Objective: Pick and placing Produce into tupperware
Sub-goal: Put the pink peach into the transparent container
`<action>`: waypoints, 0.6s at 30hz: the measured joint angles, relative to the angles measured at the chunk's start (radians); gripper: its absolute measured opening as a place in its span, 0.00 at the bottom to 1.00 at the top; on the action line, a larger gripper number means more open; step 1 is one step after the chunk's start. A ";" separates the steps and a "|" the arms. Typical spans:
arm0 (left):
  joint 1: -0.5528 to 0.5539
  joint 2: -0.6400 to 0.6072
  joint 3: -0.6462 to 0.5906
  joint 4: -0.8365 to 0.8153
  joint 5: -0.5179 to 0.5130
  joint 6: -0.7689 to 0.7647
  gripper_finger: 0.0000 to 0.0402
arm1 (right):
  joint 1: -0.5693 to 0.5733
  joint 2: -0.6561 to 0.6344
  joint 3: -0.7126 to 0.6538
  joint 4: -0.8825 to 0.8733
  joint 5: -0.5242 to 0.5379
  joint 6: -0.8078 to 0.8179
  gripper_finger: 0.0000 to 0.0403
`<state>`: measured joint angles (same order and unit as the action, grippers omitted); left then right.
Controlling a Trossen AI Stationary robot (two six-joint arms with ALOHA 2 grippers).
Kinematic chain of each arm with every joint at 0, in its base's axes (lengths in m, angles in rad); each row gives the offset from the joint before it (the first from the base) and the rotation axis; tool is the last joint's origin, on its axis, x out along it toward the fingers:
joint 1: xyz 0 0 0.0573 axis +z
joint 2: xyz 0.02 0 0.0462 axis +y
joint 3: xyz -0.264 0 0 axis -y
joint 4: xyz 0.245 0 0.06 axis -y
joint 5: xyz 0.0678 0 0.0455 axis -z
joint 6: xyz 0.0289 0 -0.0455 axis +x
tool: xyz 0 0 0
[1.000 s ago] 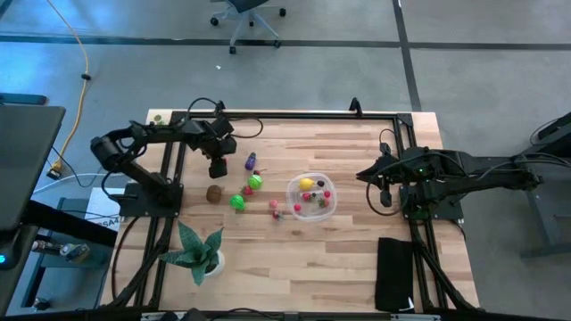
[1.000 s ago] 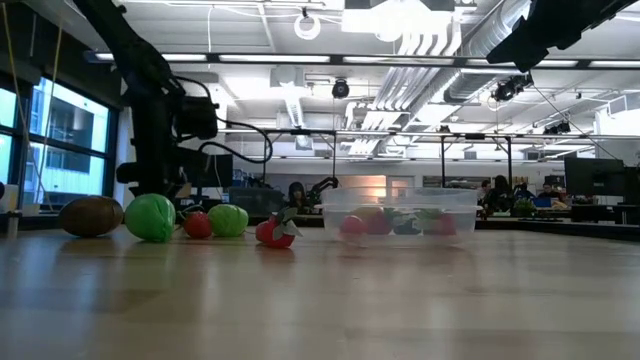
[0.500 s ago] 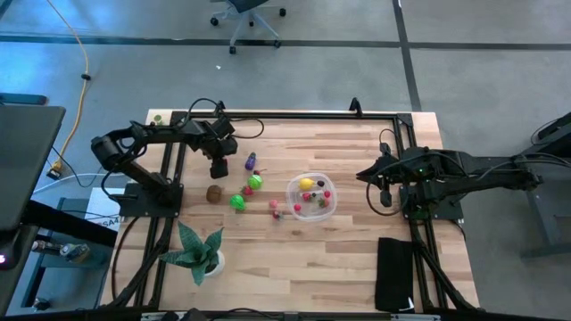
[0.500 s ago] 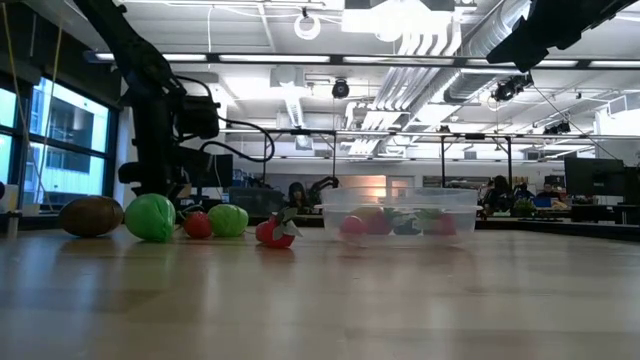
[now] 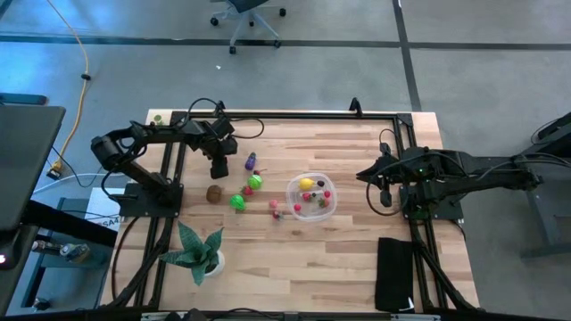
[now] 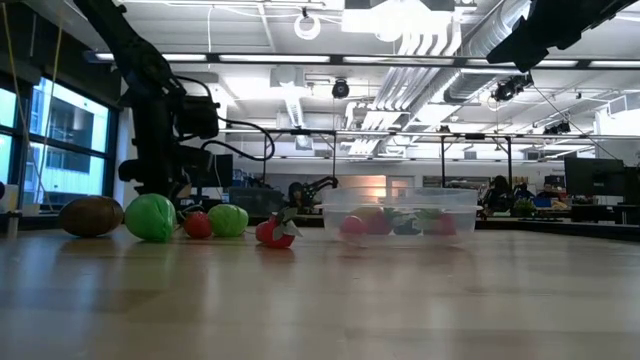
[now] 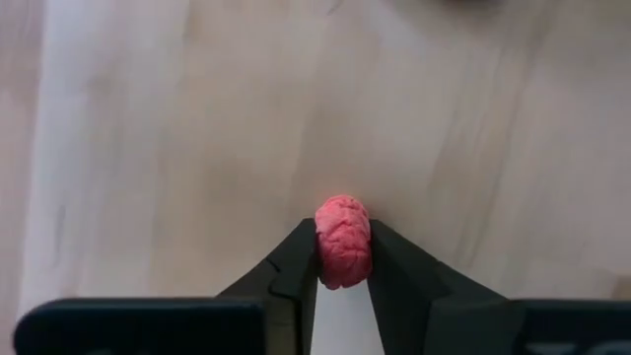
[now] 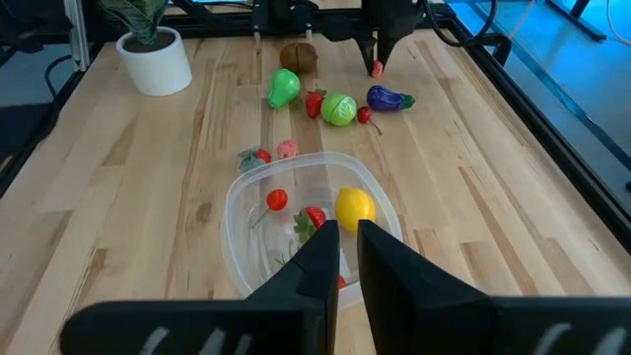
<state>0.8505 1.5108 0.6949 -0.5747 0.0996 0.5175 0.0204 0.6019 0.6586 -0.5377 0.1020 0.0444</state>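
Near the table's far left, my left gripper [image 5: 217, 170] points down and is shut on a small pink-red bumpy produce piece [image 7: 343, 222]. More produce lies loose on the wood: a purple eggplant [image 5: 251, 161], two green pieces [image 5: 255, 181] [image 5: 237, 201], a brown one [image 5: 214, 193] and small red ones [image 5: 274, 205]. The clear tupperware [image 5: 291, 189] stands mid-table on its base, with a yellow lemon [image 8: 355, 208] and small red pieces in it. My right gripper [image 8: 348, 247] hangs shut above the table's right side, clear of everything. My left gripper pinches the pink-red piece by its two opposite sides [image 7: 325, 248] between the two fingers [image 7: 296, 266], near their free ends. The fingers come from above, pointing down. The piece sits at the table top [image 8: 376, 69]; I cannot tell whether it is lifted clear.
A potted spiky plant [image 5: 201, 251] stands at the near left and a black pad [image 5: 393, 275] lies at the near right. A dark metal frame [image 5: 294, 114] runs along the table's edges. Bare wood lies between the tupperware and the near edge.
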 joint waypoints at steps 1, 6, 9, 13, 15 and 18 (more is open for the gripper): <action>0.000 -0.001 0.000 0.000 0.013 0.004 0.17 | 0.000 0.000 0.000 0.000 0.000 0.000 0.07; -0.005 -0.003 0.024 0.000 0.117 0.013 0.17 | 0.000 0.000 0.000 0.000 0.000 0.000 0.07; -0.034 -0.003 0.066 -0.001 0.158 0.012 0.17 | 0.000 0.000 0.000 0.000 0.000 0.000 0.07; -0.104 -0.024 0.147 0.001 0.168 0.008 0.17 | 0.000 0.000 0.000 0.000 0.000 0.000 0.07; -0.147 -0.039 0.195 0.004 0.179 -0.003 0.17 | 0.000 0.000 0.000 0.000 0.000 0.000 0.07; -0.236 -0.052 0.280 0.057 0.206 -0.024 0.17 | 0.000 0.000 0.000 0.000 0.000 0.000 0.07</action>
<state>0.6148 1.4590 0.9749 -0.5176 0.3059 0.4932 0.0203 0.6022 0.6586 -0.5377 0.1019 0.0444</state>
